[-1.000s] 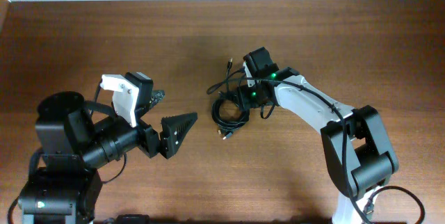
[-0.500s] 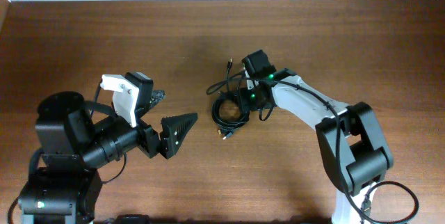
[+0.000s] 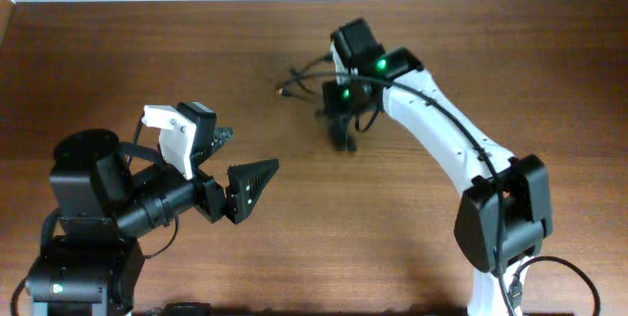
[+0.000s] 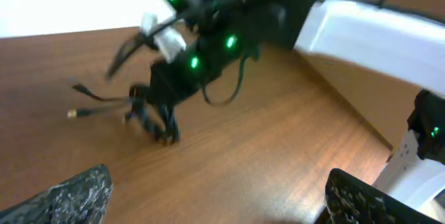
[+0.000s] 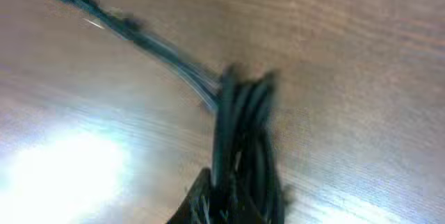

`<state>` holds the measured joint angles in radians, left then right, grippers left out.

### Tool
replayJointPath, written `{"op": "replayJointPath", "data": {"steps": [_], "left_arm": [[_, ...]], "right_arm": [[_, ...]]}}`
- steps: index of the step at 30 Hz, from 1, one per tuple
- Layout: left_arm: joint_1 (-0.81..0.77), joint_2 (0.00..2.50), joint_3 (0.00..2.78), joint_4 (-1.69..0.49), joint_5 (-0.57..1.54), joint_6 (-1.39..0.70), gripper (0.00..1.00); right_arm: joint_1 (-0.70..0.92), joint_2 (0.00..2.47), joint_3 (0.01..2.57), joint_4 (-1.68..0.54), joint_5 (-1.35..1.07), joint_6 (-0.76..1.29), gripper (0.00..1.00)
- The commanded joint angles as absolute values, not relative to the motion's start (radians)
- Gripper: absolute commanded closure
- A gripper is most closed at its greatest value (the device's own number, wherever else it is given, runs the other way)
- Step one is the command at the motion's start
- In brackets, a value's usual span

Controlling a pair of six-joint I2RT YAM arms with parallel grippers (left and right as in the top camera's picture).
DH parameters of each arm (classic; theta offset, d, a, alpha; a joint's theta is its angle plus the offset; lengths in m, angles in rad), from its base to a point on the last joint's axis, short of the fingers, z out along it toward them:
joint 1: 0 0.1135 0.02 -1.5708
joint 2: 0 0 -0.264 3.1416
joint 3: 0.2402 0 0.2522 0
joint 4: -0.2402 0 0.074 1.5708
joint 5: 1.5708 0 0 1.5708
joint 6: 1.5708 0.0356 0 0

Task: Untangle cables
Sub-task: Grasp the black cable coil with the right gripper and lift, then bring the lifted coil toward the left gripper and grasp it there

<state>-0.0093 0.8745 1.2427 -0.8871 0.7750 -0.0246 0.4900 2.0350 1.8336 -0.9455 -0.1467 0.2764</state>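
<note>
The right hand (image 3: 341, 128) is closed tight on the cables (image 5: 240, 123). In the right wrist view, several thin black strands are seen pinched together between its fingers and running out of the grip as one bunch. That view is blurred, so the strands cannot be counted. The grip is taken on the body of the tangle, not on an end. This is judged to be so that the whole knot can be carried while the free ends are left to hang out of it.

Below the hand the bunch hangs low at the far middle of the bench (image 3: 118, 51). Whether it touches the wood cannot be told. From the bunch a few loose ends are drawn out toward the robot's left. One of them ends in a gold-tipped plug (image 3: 284, 89), which hangs in the air, well out from the knot.

The left hand (image 3: 245, 154) is held wide, with nothing between its fingers. It is kept near its own side of the bench, well apart from the cables and turned toward them. It is judged to be kept ready so that a trailing end can be taken while the knot is held fast by the other arm.

The untangling is judged to be at an early stage, since most strands are gathered in one clump.
</note>
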Motion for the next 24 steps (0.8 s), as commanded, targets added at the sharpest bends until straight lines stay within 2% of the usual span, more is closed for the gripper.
{"op": "replayJointPath", "data": {"steps": [1, 6, 8, 13, 16, 20, 22, 24], "left_arm": [[-0.012, 0.871, 1.245, -0.9, 0.789, -0.033, 0.01], [-0.012, 0.871, 1.245, -1.008, 0.79, -0.023, 0.01], [-0.013, 0.871, 1.245, -1.073, 0.79, 0.063, 0.01], [-0.013, 0.871, 1.245, -1.097, 0.792, 0.13, 0.01], [-0.018, 0.871, 1.244, -1.101, 0.93, 0.161, 0.01], [-0.211, 0.874, 1.209, -1.09, 0.948, 0.302, 0.01], [-0.302, 0.883, 1.165, -1.03, 0.872, 0.311, 0.01], [-0.366, 0.922, 1.132, -0.962, 0.677, 0.237, 0.01]], "right_arm": [[0.481, 2.003, 2.012, -1.027, -0.149, 0.266, 0.96], [0.481, 2.003, 2.265, -1.168, -0.149, 0.267, 0.96], [0.485, 2.003, 2.344, -1.201, -0.156, 0.268, 0.96], [0.485, 2.003, 2.49, -1.269, -0.335, 0.333, 0.96], [0.485, 2.003, 2.576, -1.269, -0.427, 0.33, 0.96], [0.485, 2.003, 2.678, -1.287, -0.428, 0.319, 0.96], [0.485, 2.003, 2.698, -1.317, -0.427, 0.32, 0.96], [0.485, 2.002, 2.701, -1.395, -0.427, 0.318, 0.96]]}}
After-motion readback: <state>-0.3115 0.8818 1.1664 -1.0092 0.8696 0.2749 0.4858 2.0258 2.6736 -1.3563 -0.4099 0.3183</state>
